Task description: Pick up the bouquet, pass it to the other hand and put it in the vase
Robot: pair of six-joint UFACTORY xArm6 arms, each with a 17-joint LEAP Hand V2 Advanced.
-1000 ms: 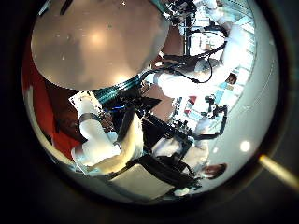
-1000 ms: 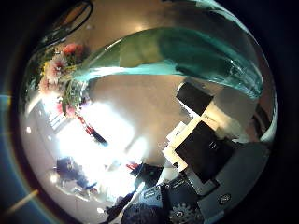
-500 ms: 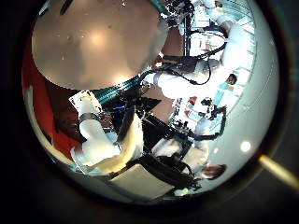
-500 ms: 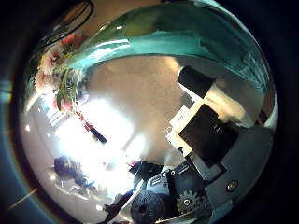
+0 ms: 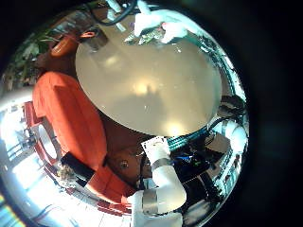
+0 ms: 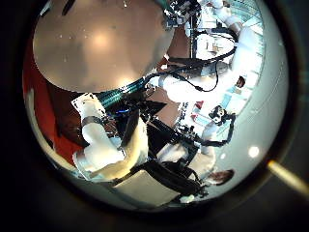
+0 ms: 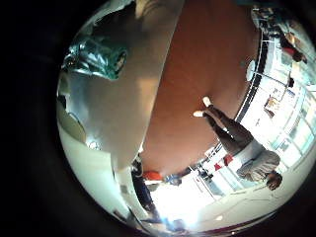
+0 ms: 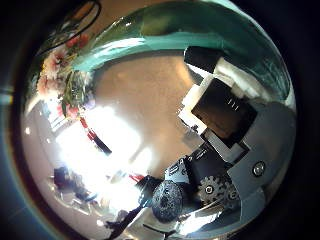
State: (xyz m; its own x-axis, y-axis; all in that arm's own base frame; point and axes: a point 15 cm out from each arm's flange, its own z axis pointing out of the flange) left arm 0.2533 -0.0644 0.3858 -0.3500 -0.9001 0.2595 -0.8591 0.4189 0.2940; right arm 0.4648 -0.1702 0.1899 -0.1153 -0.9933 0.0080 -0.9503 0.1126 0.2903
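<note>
The bouquet (image 8: 62, 78) lies on its side on the glossy counter (image 8: 130, 90), flowers at one end and the crinkled wrapping (image 8: 150, 35) sweeping away from them close past the right palm. That is where the change is: over the last second the right robot hand (image 8: 215, 120) has shifted so that the wrapping has slid from the middle of its thumb side view out to the rim, and the hand's own parts now reach much farther in, right up against the wrapping. It reads as the grasp being made on the wrapped stems, but the meeting point sits at the very edge of the view, so I cannot tell whether this hand has closed on the bouquet or is only laid beside it. Its little finger side view shows what is probably the wrapped end resting on the counter, so the bouquet does not look lifted yet. The left robot hand (image 6: 106, 145) has not moved – it hangs high above the round counter, fingers relaxed and holding nothing, waiting for the handover. The pick-up looks to be under way, with the pass and the placing both left to do; I cannot make out the vase in these views
</note>
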